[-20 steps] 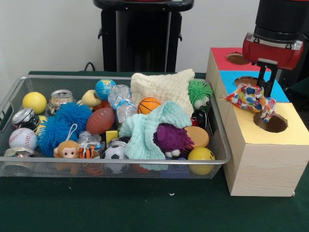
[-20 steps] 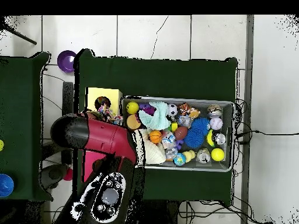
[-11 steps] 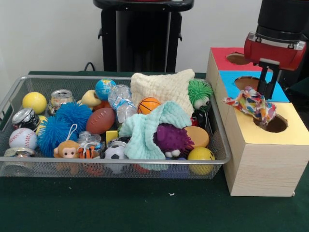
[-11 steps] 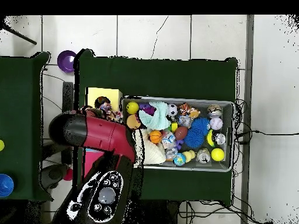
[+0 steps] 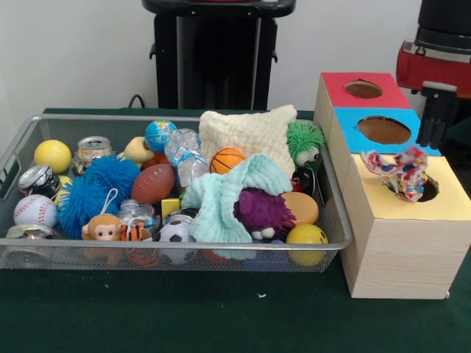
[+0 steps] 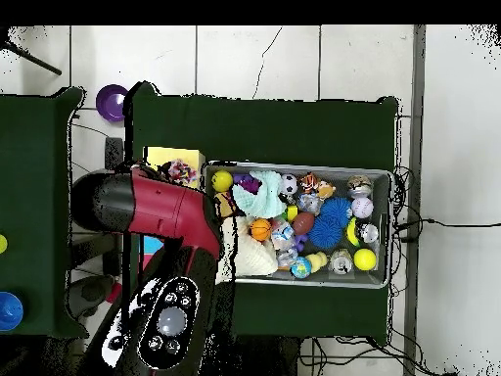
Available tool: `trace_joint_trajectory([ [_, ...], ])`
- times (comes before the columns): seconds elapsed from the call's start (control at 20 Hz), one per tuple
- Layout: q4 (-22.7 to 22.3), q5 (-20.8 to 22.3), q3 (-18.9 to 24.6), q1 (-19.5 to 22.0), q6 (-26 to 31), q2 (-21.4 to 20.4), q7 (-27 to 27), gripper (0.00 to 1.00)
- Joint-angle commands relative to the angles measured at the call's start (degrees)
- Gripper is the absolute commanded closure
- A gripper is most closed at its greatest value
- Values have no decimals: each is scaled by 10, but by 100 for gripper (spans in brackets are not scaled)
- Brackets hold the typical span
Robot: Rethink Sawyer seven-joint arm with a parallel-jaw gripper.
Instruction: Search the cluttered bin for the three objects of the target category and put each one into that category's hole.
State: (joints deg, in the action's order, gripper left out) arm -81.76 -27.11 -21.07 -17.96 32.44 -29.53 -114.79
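Note:
A multicoloured patterned cloth [image 5: 397, 170] lies bunched on the yellow top of the wooden box [image 5: 401, 250], half over the near hole [image 5: 427, 190]. My gripper [image 5: 434, 142] hangs above and behind it at the right edge, open and clear of the cloth. In the overhead view the same cloth [image 6: 179, 171] shows on the yellow section, beside my red arm [image 6: 157, 208], which hides the gripper. A cream cloth [image 5: 246, 132] and a mint cloth [image 5: 228, 195] lie in the wire bin [image 5: 176, 246].
The box also has a red-topped hole [image 5: 363, 89] and a blue-topped hole [image 5: 383, 130]. The bin holds several balls, cans, a crushed plastic bottle [image 5: 184, 156], a purple fuzzy toy [image 5: 261, 212], a green fuzzy toy [image 5: 304, 142] and a monkey toy [image 5: 101, 228].
My gripper has let go of the patterned cloth and risen back to the right. The cloth has dropped onto the yellow hole's rim.

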Motion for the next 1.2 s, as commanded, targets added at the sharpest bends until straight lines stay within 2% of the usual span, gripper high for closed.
trace_joint_trajectory([
  [0.05,31,-8,6,8,76,30,-163,100],
  [0.55,11,-1,13,14,43,32,-139,100],
  [0.65,13,5,12,13,52,33,-131,100],
  [0.75,24,19,4,15,87,33,-116,100],
  [0.9,32,49,-2,22,117,33,-71,100],
  [1.2,13,71,7,34,94,23,-50,100],
])
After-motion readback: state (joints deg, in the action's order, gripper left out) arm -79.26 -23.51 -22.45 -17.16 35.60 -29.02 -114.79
